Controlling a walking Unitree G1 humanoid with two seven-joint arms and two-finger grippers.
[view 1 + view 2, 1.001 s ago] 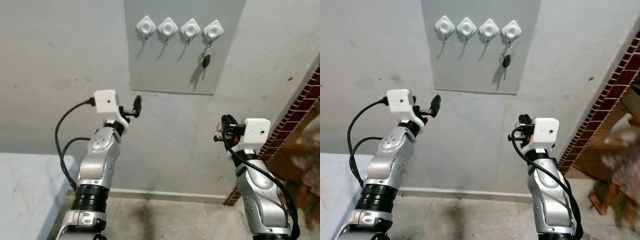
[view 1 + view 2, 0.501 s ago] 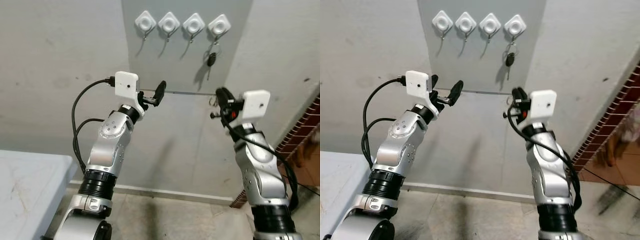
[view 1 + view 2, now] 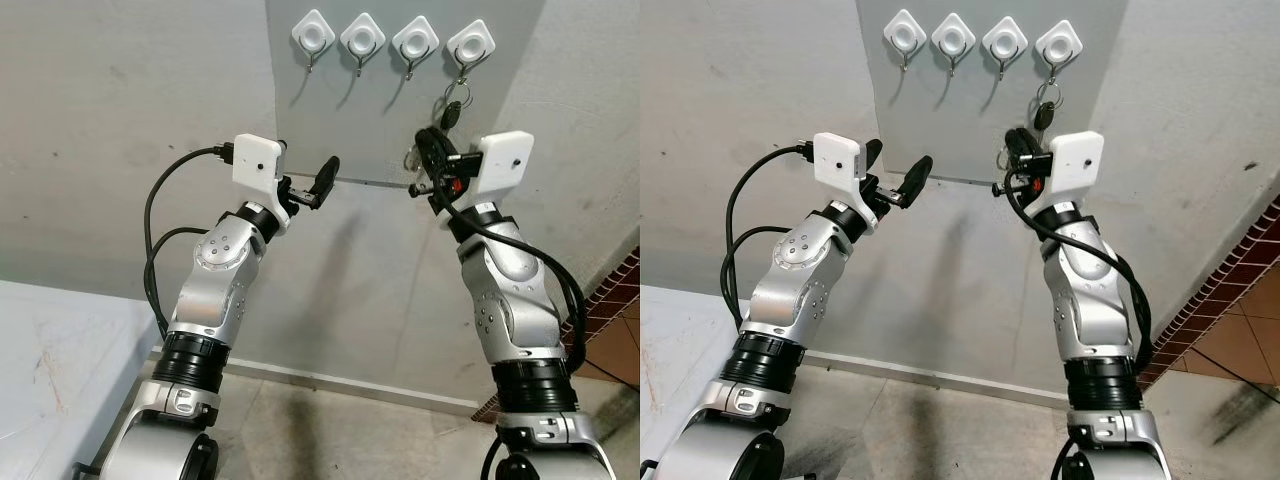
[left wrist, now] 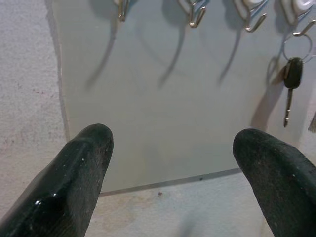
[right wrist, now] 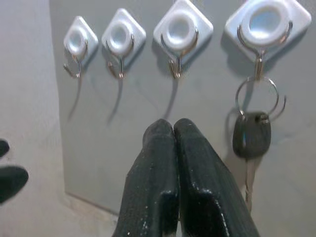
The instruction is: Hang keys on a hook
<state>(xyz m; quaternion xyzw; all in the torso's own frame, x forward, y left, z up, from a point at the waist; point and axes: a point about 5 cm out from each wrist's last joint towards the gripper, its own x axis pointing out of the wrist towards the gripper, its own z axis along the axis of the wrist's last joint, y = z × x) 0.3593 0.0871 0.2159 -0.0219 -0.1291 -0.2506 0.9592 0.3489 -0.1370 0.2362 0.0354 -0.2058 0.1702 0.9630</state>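
Black key (image 5: 251,136) is hanging from the rightmost hook (image 5: 260,47) at upper right, right gripper (image 5: 174,129) pressed together beside it, left gripper (image 4: 173,143) spread.

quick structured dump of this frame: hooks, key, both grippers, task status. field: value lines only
hooks: four white diamond-shaped wall hooks in a row on a grey panel
key: black-headed key on a ring, hanging from the hook at the robot's right end of the row
other hooks: three, bare
left gripper: raised before the panel's lower edge, open, holding nothing
right gripper: raised just below the key, fingers pressed together, holding a key ring
task status: key is on a hook
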